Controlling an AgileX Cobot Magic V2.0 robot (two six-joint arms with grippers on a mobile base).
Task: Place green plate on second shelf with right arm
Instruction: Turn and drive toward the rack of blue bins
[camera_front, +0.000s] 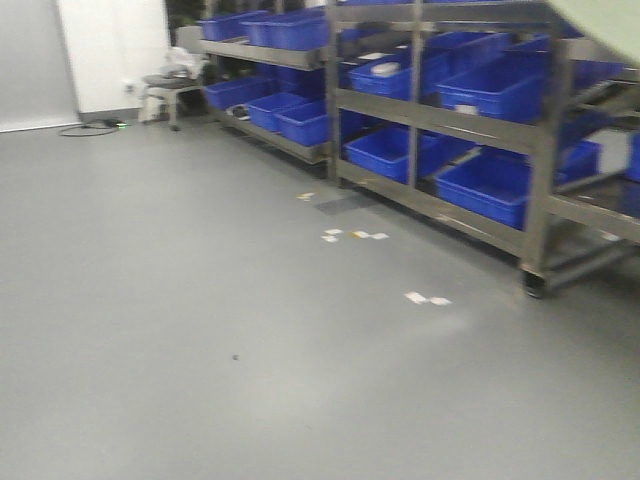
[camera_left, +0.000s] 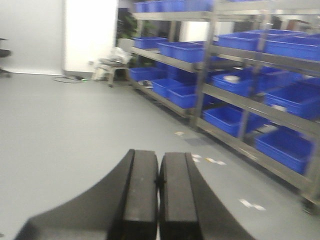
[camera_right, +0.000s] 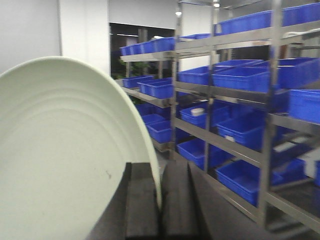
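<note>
The green plate (camera_right: 60, 150) is pale sage with a raised rim and fills the left half of the right wrist view. My right gripper (camera_right: 160, 200) is shut on the plate's rim, one black finger on each side of its edge. A corner of the plate (camera_front: 612, 22) shows at the top right of the front view, in front of the shelves. My left gripper (camera_left: 159, 185) is shut and empty, hanging above the grey floor. The metal shelf rack (camera_front: 440, 115) with several tiers stands to the right in the front view, some way off.
Blue bins (camera_front: 490, 90) fill most of the rack's tiers, and one holds a small white item (camera_front: 385, 68). Scraps of tape (camera_front: 355, 235) lie on the grey floor (camera_front: 200, 300). A stool (camera_front: 170, 85) stands by the white wall at the back left.
</note>
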